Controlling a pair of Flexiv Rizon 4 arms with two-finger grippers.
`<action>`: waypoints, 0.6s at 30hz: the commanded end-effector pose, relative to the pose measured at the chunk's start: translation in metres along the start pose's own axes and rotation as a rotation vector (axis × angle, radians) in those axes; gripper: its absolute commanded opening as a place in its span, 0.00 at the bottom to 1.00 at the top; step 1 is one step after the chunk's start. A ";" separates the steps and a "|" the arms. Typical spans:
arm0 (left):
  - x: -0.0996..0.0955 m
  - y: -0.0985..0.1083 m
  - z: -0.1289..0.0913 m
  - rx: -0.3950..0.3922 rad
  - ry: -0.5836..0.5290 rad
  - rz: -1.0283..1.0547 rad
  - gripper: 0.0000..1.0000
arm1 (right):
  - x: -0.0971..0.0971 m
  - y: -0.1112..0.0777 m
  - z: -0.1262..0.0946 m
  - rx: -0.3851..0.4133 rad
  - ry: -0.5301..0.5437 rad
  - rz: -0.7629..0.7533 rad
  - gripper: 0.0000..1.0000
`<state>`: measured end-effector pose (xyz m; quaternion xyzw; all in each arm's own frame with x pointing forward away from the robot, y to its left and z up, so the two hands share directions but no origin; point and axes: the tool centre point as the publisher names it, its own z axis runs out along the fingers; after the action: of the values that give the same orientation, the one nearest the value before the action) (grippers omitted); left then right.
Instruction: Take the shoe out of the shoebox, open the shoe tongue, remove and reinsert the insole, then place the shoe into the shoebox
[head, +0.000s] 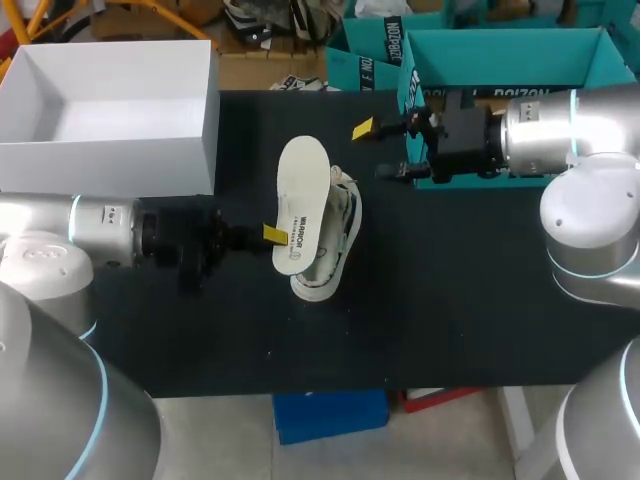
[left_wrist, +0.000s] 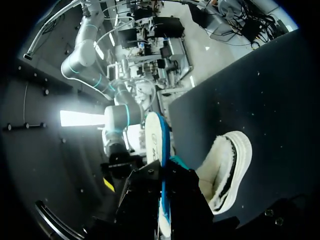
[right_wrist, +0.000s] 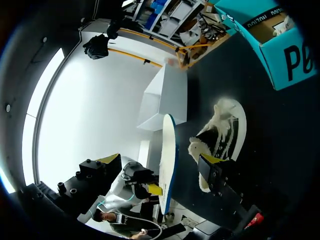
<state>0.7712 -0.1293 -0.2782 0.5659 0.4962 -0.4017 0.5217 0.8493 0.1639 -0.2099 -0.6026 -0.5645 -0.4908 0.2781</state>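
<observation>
A white insole (head: 300, 203) with a blue underside is lifted above the black table (head: 450, 290), and my left gripper (head: 270, 234) is shut on its near end. Below it a white low sneaker (head: 335, 250) lies on the table. In the left wrist view the insole (left_wrist: 159, 150) runs edge-on out from between the fingers of my left gripper (left_wrist: 163, 187), with the sneaker (left_wrist: 227, 170) beside it. My right gripper (head: 378, 150) hangs open and empty behind and to the right of the insole. From the right wrist, the insole (right_wrist: 169, 155) stands edge-on ahead of the right gripper (right_wrist: 159, 160), next to the sneaker (right_wrist: 225, 132).
The open white shoebox (head: 150, 150) sits at the table's back left corner, also seen as the shoebox (right_wrist: 167, 97) beyond the insole. Teal cardboard boxes (head: 500, 55) stand at the back right, close behind my right arm.
</observation>
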 end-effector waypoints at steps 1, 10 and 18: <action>-0.001 0.000 0.003 -0.003 0.007 0.002 0.00 | -0.001 -0.001 0.001 -0.003 0.002 -0.001 1.00; -0.001 0.000 0.003 -0.003 0.007 0.002 0.00 | -0.001 -0.001 0.001 -0.003 0.002 -0.001 1.00; -0.001 0.000 0.003 -0.003 0.007 0.002 0.00 | -0.014 -0.013 0.008 0.111 0.088 -0.052 1.00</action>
<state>0.7722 -0.1311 -0.2770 0.5674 0.4967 -0.4017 0.5196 0.8347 0.1708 -0.2192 -0.5687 -0.5928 -0.4838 0.3018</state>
